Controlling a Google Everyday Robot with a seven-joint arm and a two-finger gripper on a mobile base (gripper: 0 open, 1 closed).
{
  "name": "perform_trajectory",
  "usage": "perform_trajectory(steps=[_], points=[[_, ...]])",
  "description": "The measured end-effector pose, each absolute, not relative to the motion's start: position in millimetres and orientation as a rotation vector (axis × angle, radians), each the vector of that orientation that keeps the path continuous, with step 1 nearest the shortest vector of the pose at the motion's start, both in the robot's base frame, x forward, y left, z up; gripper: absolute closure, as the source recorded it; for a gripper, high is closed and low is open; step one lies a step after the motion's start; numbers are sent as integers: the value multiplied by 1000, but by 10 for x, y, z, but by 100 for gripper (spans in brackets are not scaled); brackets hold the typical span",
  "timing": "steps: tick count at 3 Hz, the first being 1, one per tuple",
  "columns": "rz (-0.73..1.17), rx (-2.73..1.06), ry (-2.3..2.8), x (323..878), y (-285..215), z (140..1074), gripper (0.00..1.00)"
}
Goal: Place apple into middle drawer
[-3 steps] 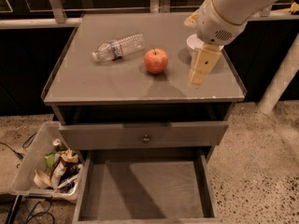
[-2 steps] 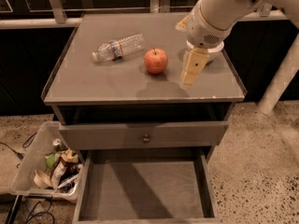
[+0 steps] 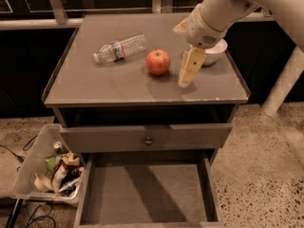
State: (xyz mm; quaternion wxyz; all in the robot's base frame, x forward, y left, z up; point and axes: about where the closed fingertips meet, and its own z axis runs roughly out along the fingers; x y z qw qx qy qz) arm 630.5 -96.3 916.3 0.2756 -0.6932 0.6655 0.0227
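The red-orange apple point(image 3: 158, 61) stands on the grey cabinet top point(image 3: 114, 87), near its middle. My gripper point(image 3: 186, 81) hangs from the arm coming in at the upper right. It points down just to the right of the apple, a short gap away, well above the surface and not touching the apple. The middle drawer point(image 3: 147, 196) is pulled out below the cabinet front, a wide shallow grey box with a bare floor and nothing in it.
A clear plastic bottle point(image 3: 119, 47) lies on its side left of the apple. A white bowl point(image 3: 213, 52) sits behind the gripper at the right. A closed drawer front with a round knob point(image 3: 148, 140) is above the open drawer. A bin of rubbish point(image 3: 50, 172) stands at the lower left.
My gripper has moved left, from in front of the bowl to beside the apple. The apple, bottle and drawer have not moved.
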Motion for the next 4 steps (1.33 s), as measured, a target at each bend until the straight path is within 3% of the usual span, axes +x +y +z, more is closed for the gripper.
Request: perform_trajectory(steps=[2, 4], points=[[318, -1839, 1741, 6566, -713, 9134, 0], [388, -1851, 1770, 6681, -503, 8952, 0]])
